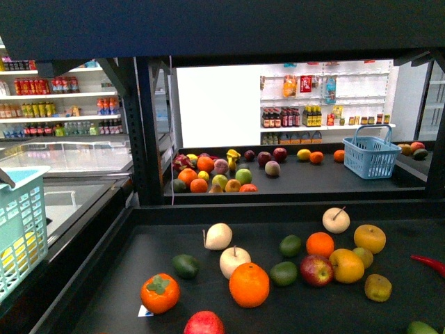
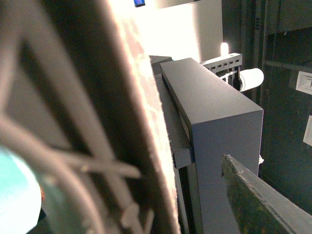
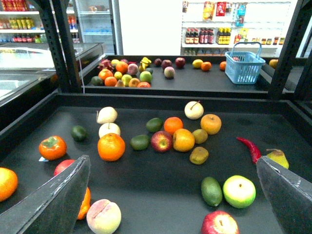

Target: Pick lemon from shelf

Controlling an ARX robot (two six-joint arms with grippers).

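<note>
Lemon [image 1: 346, 266] touching red apple [image 1: 316, 271], orange [image 1: 320, 244] | right gripper [image 3: 170, 195] wide | left gripper unclear

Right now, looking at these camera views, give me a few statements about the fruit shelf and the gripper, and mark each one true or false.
1. The lemon lies on the shelf, touching a red apple. True.
2. The right gripper is shut on the lemon. False: it is open, with nothing between its fingers.
3. A blue basket stands on the far tray. True.
4. The red chili lies beside the persimmon. False: the chili is at the tray's right edge and the persimmon is at the front left.
</note>
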